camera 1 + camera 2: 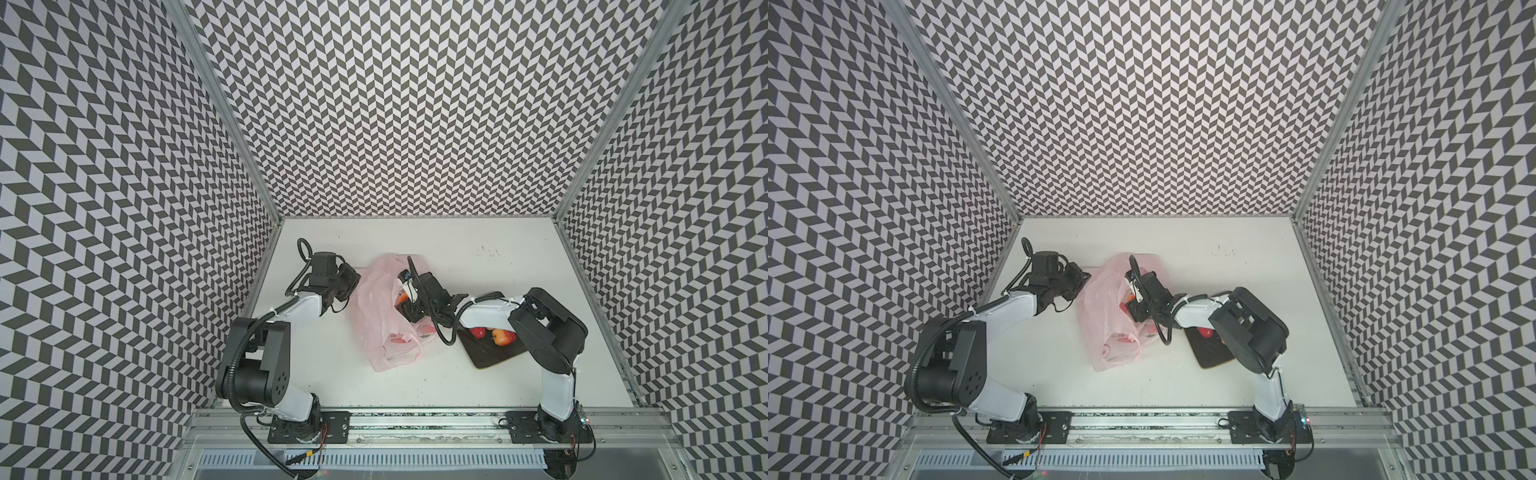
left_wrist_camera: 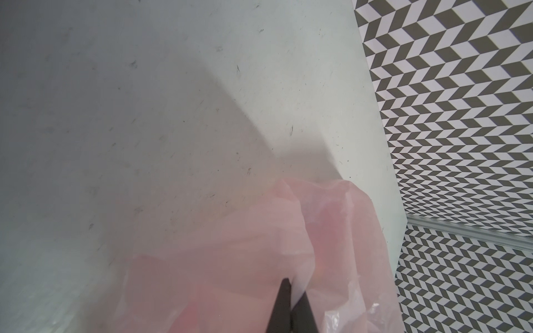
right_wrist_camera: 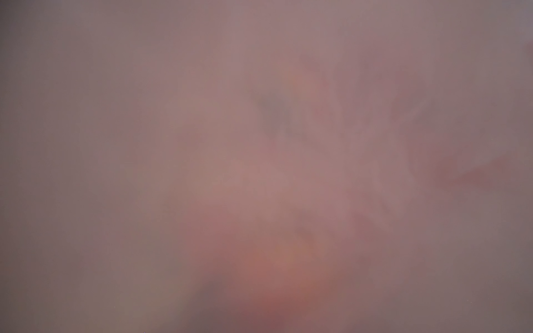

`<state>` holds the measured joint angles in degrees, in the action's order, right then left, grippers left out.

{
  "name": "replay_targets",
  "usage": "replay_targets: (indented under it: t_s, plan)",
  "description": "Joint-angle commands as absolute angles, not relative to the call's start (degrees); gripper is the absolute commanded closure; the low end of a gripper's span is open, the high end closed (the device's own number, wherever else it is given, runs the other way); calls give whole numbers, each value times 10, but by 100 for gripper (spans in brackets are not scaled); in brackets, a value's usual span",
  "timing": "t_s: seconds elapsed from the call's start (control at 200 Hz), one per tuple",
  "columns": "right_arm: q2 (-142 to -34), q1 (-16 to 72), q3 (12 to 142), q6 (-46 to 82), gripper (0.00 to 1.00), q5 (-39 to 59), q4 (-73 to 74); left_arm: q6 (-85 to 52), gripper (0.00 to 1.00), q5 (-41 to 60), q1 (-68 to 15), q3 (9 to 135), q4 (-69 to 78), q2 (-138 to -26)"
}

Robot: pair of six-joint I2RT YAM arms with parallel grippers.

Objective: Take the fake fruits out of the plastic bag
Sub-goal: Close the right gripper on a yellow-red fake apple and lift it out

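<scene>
The pale-pink plastic bag (image 1: 376, 328) (image 1: 1104, 328) lies crumpled mid-table. My left gripper (image 1: 355, 282) (image 2: 294, 288) is at its far left edge, black fingers shut on a fold of the bag's film (image 2: 245, 259). My right gripper (image 1: 402, 309) (image 1: 1129, 309) reaches into the bag's mouth from the right; its fingertips are hidden by the film. The right wrist view shows only blurred pink bag (image 3: 259, 144). An orange-red fake fruit (image 1: 401, 297) shows through the bag beside that gripper. A red strawberry (image 1: 478, 332) and a red-yellow apple (image 1: 503, 336) lie outside, on the board.
The dark brown board (image 1: 494, 353) (image 1: 1210, 353) lies right of the bag, partly under my right arm's elbow (image 1: 544, 328). Chevron-patterned walls close in three sides of the white table (image 1: 457, 382). A metal rail (image 1: 415, 419) with both arm bases runs along the front edge.
</scene>
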<state>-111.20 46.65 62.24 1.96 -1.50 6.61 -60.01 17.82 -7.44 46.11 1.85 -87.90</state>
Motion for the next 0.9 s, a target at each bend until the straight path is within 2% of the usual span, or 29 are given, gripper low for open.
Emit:
replay_targets:
  t_s: [0.0, 0.321, 0.466, 0.656, 0.896]
  plan:
    - [-1123, 473, 643, 4, 29, -38, 95, -594, 100, 174, -70, 480, 16, -883]
    - [-1153, 476, 666, 0, 48, -54, 84, -596, 100, 172, -70, 478, 14, -880]
    - [-1111, 476, 658, 9, 57, -49, 95, -594, 100, 169, -70, 478, 8, -875]
    - [-1028, 477, 604, 19, 61, 12, 142, -595, 100, 161, -69, 468, 6, -867]
    - [-944, 475, 531, 83, 61, 123, 196, -599, 100, 152, -54, 471, 1, -856]
